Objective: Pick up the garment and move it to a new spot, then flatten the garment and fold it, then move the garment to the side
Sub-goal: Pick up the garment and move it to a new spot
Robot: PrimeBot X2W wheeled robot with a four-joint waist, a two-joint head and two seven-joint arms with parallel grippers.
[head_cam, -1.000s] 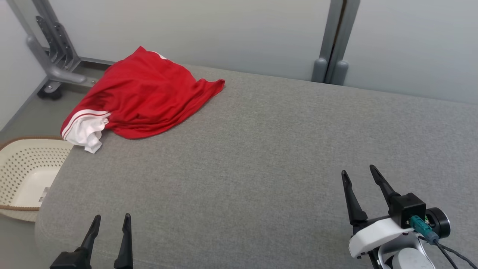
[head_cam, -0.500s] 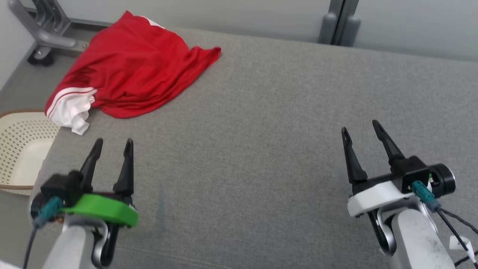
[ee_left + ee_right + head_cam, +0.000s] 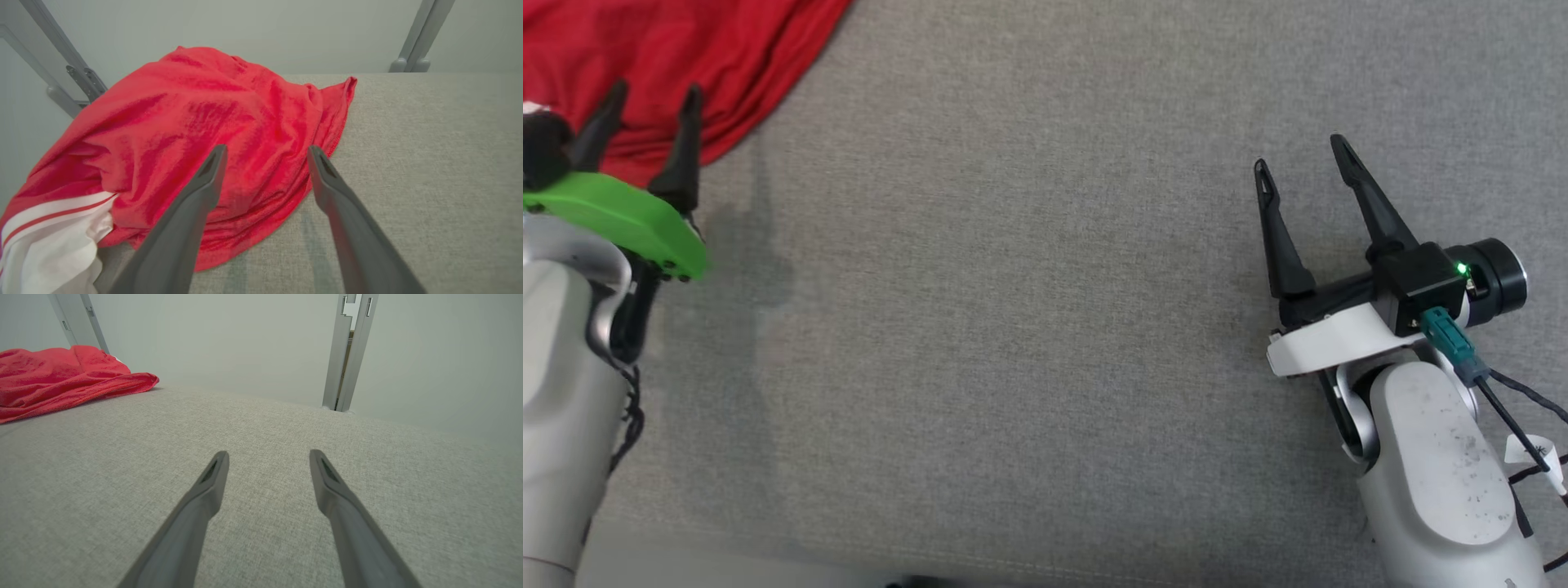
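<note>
grey surface [image 3: 1029, 327]; left pincer [image 3: 656, 86] spread, empty, at red garment [image 3: 711, 49] edge; right pincer [image 3: 1298, 152] spread, empty.

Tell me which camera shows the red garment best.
Left wrist view: the garment sits nearly whole, crumpled, white striped sleeve included. Head view crops it to a red corner; right wrist view sees it side-on, far left.

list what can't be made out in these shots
- Head view: garment mostly cut off by the top and left edges.
- Left wrist view: garment's near hem hidden behind the left gripper; its white sleeve cut off at the bottom corner.
- Whether that gripper touches the garment: cannot tell.
</note>
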